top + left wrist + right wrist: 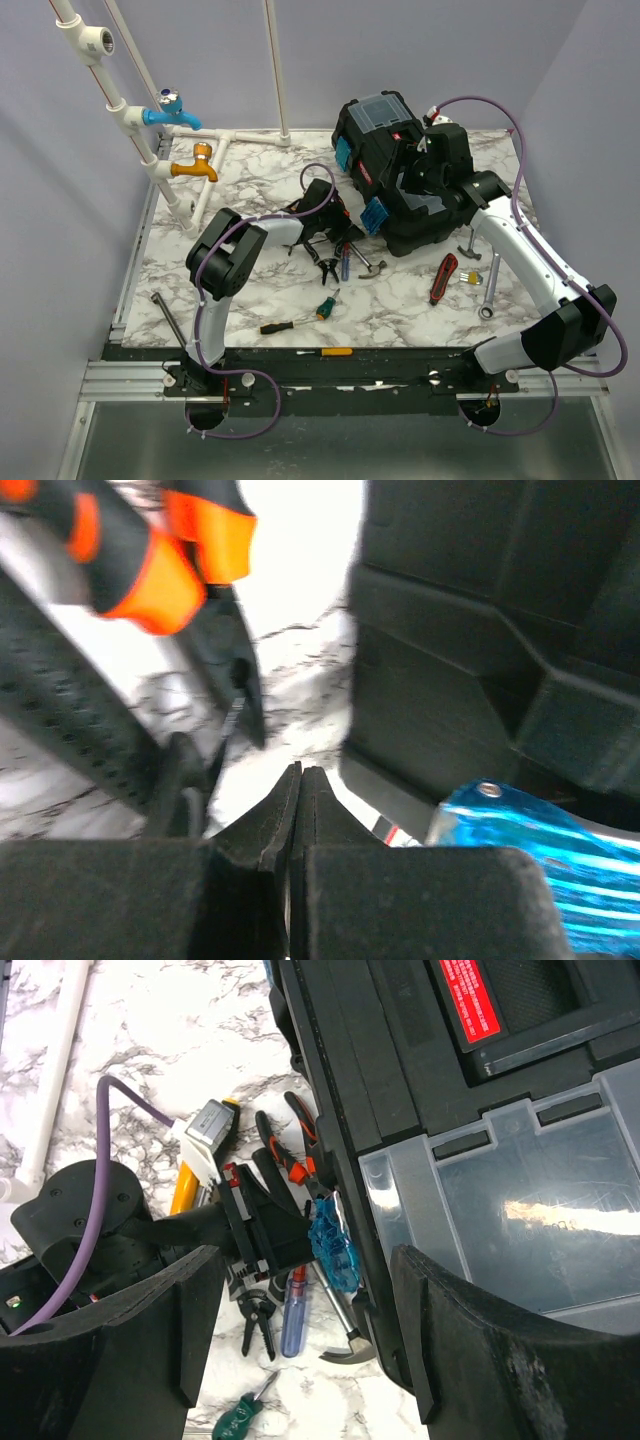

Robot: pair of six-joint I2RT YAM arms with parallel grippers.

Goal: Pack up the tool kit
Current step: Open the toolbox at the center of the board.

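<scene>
Left end effector (300, 785), pressed together, moves beside the toolbox (390, 170) at the worktop's (400, 312) far side. Right end effector (310, 1350) is spread over its lid (540, 1200). Toolbox looks heavy and rigid; loose tools (345, 262) are light, best pinched mid-handle.

The toolbox (395, 170) stands at the far right of the table (400, 315), well apart from the pipes (125, 110) and two taps (170, 115) at the far left corner. Just before its left side lie pliers (325, 270), a screwdriver (345, 262) and a hammer (372, 268) close together, with two more screwdrivers (327, 304) nearer the front. A wrench (490, 285) lies before the toolbox on the right, and a rod (172, 318) lies at the near left edge.
</scene>
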